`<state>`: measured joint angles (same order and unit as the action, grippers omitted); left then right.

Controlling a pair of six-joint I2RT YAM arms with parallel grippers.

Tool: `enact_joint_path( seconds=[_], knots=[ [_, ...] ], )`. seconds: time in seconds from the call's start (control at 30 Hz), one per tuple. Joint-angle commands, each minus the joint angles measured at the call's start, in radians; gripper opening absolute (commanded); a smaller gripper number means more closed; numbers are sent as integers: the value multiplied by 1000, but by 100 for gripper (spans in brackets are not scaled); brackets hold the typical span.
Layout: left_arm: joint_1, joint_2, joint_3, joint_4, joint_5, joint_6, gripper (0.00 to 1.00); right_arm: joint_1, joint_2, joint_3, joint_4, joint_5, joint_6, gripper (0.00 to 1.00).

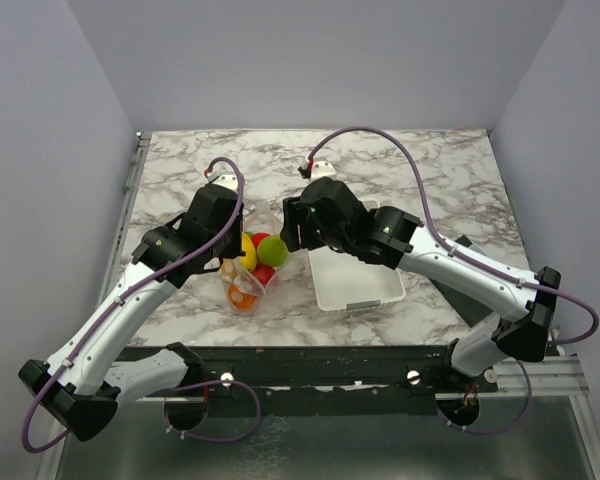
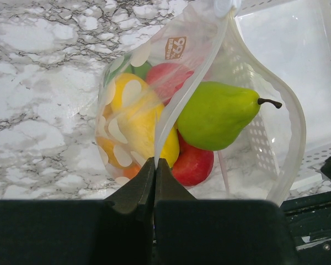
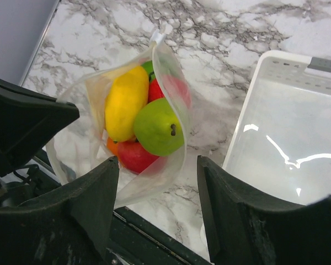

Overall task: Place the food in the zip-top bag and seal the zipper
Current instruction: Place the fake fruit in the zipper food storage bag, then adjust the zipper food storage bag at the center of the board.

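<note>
The zip-top bag point(image 2: 118, 94) rests on the marble table with its mouth gaping open. Inside it is the food: a green pear point(image 2: 218, 113), a yellow fruit point(image 2: 135, 118), a red one point(image 2: 190, 164) and a bit of orange. My left gripper point(image 2: 155, 161) is shut on the left side of the zipper point(image 2: 174, 99), the white strip along the bag's rim. My right gripper point(image 3: 157, 161) hovers open above the bag point(image 3: 174, 83), with the pear point(image 3: 157, 127) below it and nothing between its fingers. From above, the bag point(image 1: 242, 288) lies between both grippers.
A white slotted basket point(image 1: 355, 285) stands right of the bag, with nothing visible inside; its rim point(image 3: 248, 127) is close beside my right fingers. The table's front edge and a black rail point(image 1: 310, 360) run just below the bag.
</note>
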<state>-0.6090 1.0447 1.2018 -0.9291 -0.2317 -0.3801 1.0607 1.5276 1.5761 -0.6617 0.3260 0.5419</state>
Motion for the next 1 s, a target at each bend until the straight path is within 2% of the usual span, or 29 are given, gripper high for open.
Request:
enact_joint_path(
  seconds=[0.0, 0.43, 0.6, 0.63, 0.77, 0.8, 0.97],
  knots=[
    [-2, 0, 4, 7, 22, 4, 0, 5, -8, -41, -35, 23, 76, 61],
    [-2, -19, 5, -1, 31, 1, 0, -11, 87, -66, -20, -30, 192, 48],
    [-1, -25, 1, -1, 35, -2, 0, -15, 106, -68, -20, -28, 210, 40],
    [-1, -28, -1, -1, 35, -2, 0, -15, 106, -69, -18, -29, 208, 36],
    [-2, -38, -10, -3, 29, -1, 0, -14, 102, -55, -27, -22, 192, 6],
    [-2, -40, -10, -4, 28, 0, 0, -15, 98, -47, -32, -14, 186, 1],
    [-2, -47, -11, -7, 9, 2, 0, -15, 75, 23, -24, -13, 90, 1]
  ],
)
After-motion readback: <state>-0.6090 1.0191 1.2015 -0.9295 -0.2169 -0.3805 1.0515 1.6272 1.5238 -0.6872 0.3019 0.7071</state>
